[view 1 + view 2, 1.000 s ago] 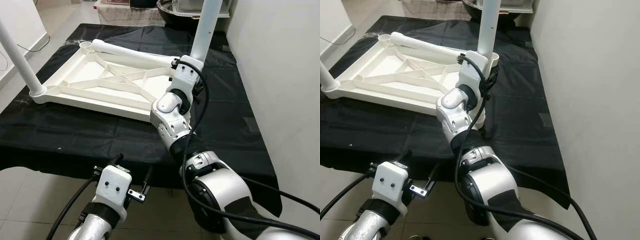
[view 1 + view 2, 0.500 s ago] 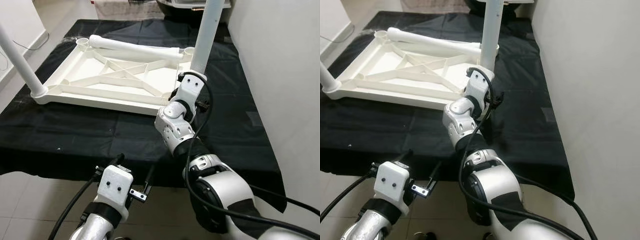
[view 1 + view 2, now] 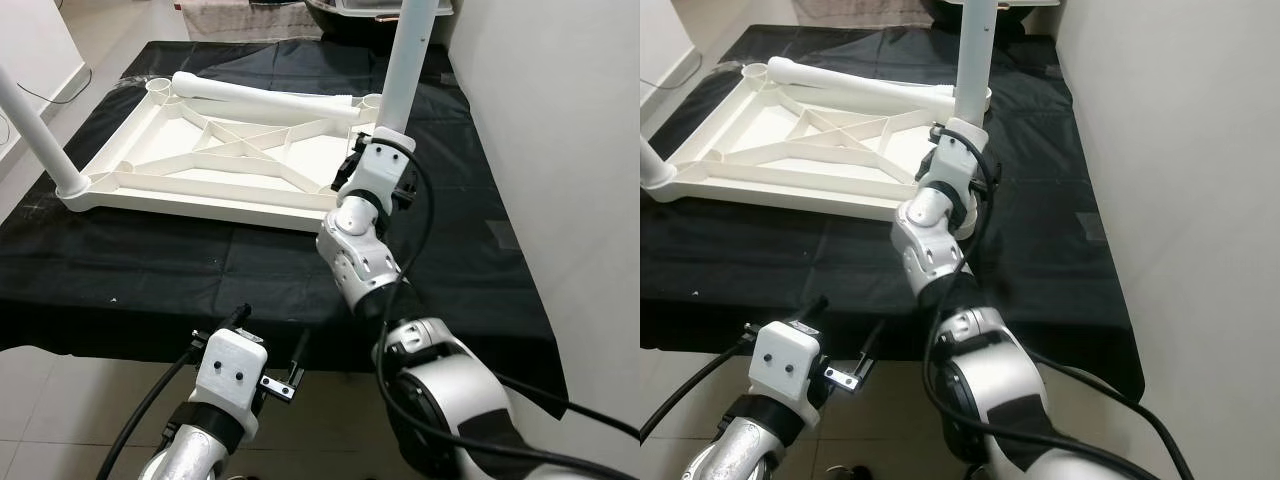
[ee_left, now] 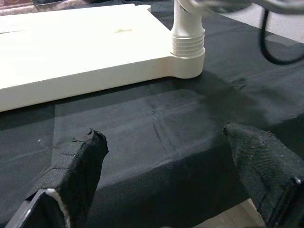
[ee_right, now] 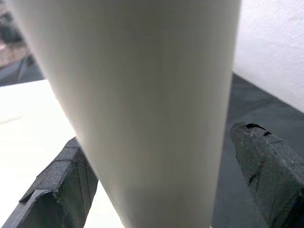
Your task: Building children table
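The white plastic tabletop (image 3: 200, 190) lies upside down on a black cloth (image 3: 450, 260). One white leg (image 3: 405, 60) stands upright in its near right corner socket (image 4: 187, 42). A second leg (image 3: 35, 125) stands at the near left corner. A third leg (image 3: 265, 97) lies loose across the far side. My right gripper (image 5: 161, 161) is at the base of the right leg, open, one finger on each side of it. My left gripper (image 3: 270, 335) is open at the cloth's front edge, with nothing between its fingers (image 4: 76, 166).
A white wall (image 3: 560, 150) runs close along the right side of the cloth. Tiled floor (image 3: 60, 400) lies in front and to the left. Bins (image 3: 350, 10) stand beyond the far edge.
The view has shifted a little. My right wrist has dropped slightly and turned at the foot of the upright leg. The left gripper has stayed where it was.
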`<state>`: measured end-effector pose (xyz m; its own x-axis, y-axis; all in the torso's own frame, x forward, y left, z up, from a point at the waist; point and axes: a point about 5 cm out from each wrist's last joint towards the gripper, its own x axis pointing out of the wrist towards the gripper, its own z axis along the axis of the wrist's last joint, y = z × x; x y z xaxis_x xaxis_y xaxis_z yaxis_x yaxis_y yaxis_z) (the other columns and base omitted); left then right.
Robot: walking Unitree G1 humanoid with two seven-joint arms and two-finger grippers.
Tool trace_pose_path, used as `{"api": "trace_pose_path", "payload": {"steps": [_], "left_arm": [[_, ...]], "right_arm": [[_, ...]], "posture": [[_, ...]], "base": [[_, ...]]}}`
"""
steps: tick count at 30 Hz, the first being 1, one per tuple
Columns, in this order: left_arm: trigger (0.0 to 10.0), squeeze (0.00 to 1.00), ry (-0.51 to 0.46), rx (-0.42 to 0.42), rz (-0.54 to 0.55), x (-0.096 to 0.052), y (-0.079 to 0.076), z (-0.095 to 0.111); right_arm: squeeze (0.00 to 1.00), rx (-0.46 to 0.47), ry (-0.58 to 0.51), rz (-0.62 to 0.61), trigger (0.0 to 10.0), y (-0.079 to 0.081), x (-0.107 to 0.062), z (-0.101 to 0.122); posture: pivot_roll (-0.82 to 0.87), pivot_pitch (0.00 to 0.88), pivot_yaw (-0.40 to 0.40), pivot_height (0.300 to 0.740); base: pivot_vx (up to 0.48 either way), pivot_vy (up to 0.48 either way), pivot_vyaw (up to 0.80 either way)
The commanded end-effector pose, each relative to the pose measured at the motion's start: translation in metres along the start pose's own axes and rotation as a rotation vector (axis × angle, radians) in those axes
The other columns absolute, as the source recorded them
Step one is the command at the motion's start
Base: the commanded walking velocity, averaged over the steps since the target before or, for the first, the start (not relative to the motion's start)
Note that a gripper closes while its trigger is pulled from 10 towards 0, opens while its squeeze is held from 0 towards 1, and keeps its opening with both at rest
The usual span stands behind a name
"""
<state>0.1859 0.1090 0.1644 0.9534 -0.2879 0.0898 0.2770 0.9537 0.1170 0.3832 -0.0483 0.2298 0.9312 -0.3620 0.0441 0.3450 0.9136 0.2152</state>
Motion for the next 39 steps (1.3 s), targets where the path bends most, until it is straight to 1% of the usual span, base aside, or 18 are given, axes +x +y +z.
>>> {"api": "trace_pose_path", "payload": {"steps": [1,4,6,8,12,14,16,18,19,20,21,22,25,28,29,31,35,39], "left_arm": [[10.0,0.00,0.016,0.002,0.000,0.000,0.001,-0.005],[10.0,0.00,0.013,0.010,-0.002,0.001,0.001,-0.005],[10.0,0.00,0.010,0.011,-0.003,0.001,0.002,-0.005],[10.0,0.00,0.008,0.011,-0.004,0.002,0.002,-0.005],[10.0,0.00,0.000,0.010,-0.006,0.004,0.001,-0.004],[10.0,0.00,-0.005,0.009,-0.011,0.006,0.000,-0.005],[10.0,0.00,-0.005,0.009,-0.011,0.006,0.000,-0.005],[10.0,0.00,-0.007,0.006,-0.011,0.006,0.000,-0.005],[10.0,0.00,-0.007,0.006,-0.011,0.006,0.000,-0.005],[10.0,0.00,-0.009,0.001,-0.006,0.007,0.001,-0.005],[10.0,0.00,-0.009,0.001,-0.006,0.007,0.001,-0.005],[10.0,0.00,-0.011,-0.003,-0.003,0.007,0.001,-0.005],[10.0,0.00,-0.012,-0.005,-0.001,0.007,0.001,-0.004],[10.0,0.00,-0.003,-0.012,0.005,0.007,-0.001,-0.008],[10.0,0.00,-0.003,-0.012,0.005,0.007,-0.001,-0.008],[10.0,0.00,0.001,-0.013,0.013,0.006,-0.001,-0.010],[10.0,0.00,0.021,-0.013,0.050,0.006,0.001,-0.015],[10.0,0.00,0.039,0.000,0.089,0.006,0.006,-0.020]], "right_arm": [[0.00,-0.014,0.102,0.158,10.0,0.007,-0.023,-0.030],[0.00,-0.029,0.106,0.208,10.0,0.001,-0.024,-0.035],[0.00,-0.065,0.088,0.251,10.0,-0.015,-0.023,-0.038],[0.00,-0.088,0.080,0.283,10.0,-0.023,-0.023,-0.039],[0.00,-0.091,0.084,0.316,10.0,-0.030,-0.024,-0.040],[0.00,-0.093,0.106,0.395,10.0,-0.040,-0.029,-0.041],[0.00,-0.093,0.106,0.395,10.0,-0.040,-0.029,-0.041],[0.00,-0.151,0.098,0.463,10.0,-0.052,-0.035,-0.043],[0.00,-0.151,0.098,0.463,10.0,-0.052,-0.035,-0.043],[0.00,-0.199,0.104,0.488,10.0,-0.064,-0.039,-0.047],[0.00,-0.199,0.104,0.488,10.0,-0.064,-0.039,-0.047],[0.00,-0.253,0.102,0.503,10.0,-0.077,-0.041,-0.051],[0.00,-0.288,0.102,0.515,10.0,-0.085,-0.043,-0.052],[0.00,-0.431,0.081,0.430,10.0,-0.127,-0.032,-0.058],[0.00,-0.431,0.081,0.430,10.0,-0.127,-0.032,-0.058],[0.00,-0.455,0.092,0.376,10.0,-0.142,-0.024,-0.061],[0.00,-0.360,0.100,0.374,10.0,-0.142,-0.015,-0.062],[0.00,-0.341,0.099,0.426,10.0,-0.133,-0.022,-0.064]], "posture": [[0.03,0.158,-0.002,0.740],[0.03,0.158,-0.002,0.740],[0.02,0.147,-0.005,0.740],[0.02,0.147,-0.005,0.740],[0.01,0.136,-0.003,0.740],[0.01,0.127,-0.002,0.740],[0.01,0.127,-0.002,0.740],[0.00,0.118,-0.004,0.740],[0.00,0.118,-0.004,0.740],[0.00,0.118,-0.004,0.740],[0.00,0.118,-0.004,0.740],[0.00,0.118,-0.004,0.740],[0.00,0.118,-0.004,0.740],[-0.01,0.105,-0.009,0.740],[-0.01,0.105,-0.009,0.740],[-0.01,0.105,-0.009,0.740],[-0.01,0.086,-0.010,0.740],[0.00,0.077,-0.012,0.740]], "base": [[0.000,0.000,0.00],[0.000,0.000,0.00],[0.000,0.000,0.00],[0.000,0.000,0.00],[0.000,0.000,0.00],[0.000,0.000,0.00],[0.000,0.000,0.00],[0.000,0.000,0.00],[0.000,0.000,0.00],[0.000,0.000,0.00],[0.000,0.000,0.00],[0.000,0.000,0.00],[0.000,0.000,0.00],[0.000,0.000,0.00],[0.000,0.000,0.00],[0.000,0.000,0.00],[0.000,0.000,0.00],[0.000,0.000,0.00]]}}
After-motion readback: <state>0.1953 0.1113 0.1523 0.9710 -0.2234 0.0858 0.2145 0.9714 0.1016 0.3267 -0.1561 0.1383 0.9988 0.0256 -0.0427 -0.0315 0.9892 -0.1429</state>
